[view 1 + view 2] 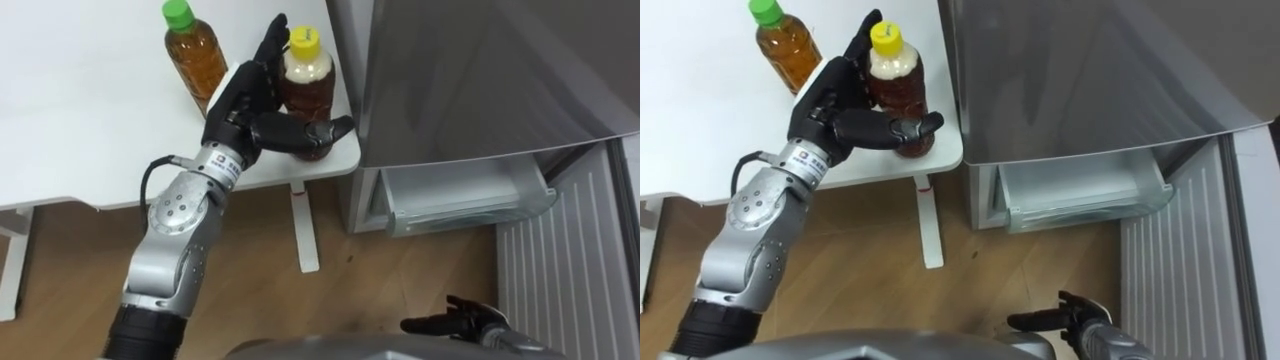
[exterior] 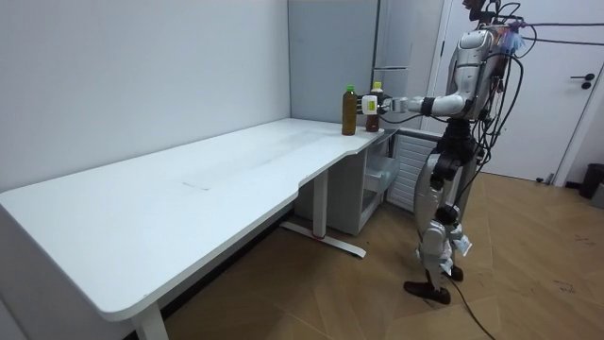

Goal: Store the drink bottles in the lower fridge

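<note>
Two tea bottles stand on the white table (image 1: 80, 130) near its right corner. One has a green cap (image 1: 195, 55); the other, with a yellow cap (image 1: 305, 75), is closer to the fridge. My left hand (image 1: 245, 105) is on the yellow-capped bottle: fingers reach up behind it and the thumb lies across its front. The bottle still rests on the table. Low at the right, my right hand (image 1: 460, 322) hangs with relaxed fingers and holds nothing. In the room view I stand at the table's end beside the fridge, left arm stretched to the bottle (image 2: 374, 106).
The grey fridge (image 1: 480, 70) stands just right of the table corner. Its lower compartment is open, showing a clear drawer (image 1: 460, 195); the ribbed inner side of the open lower door (image 1: 560, 270) is at the far right. A table leg (image 1: 305, 230) stands below the corner on wooden floor.
</note>
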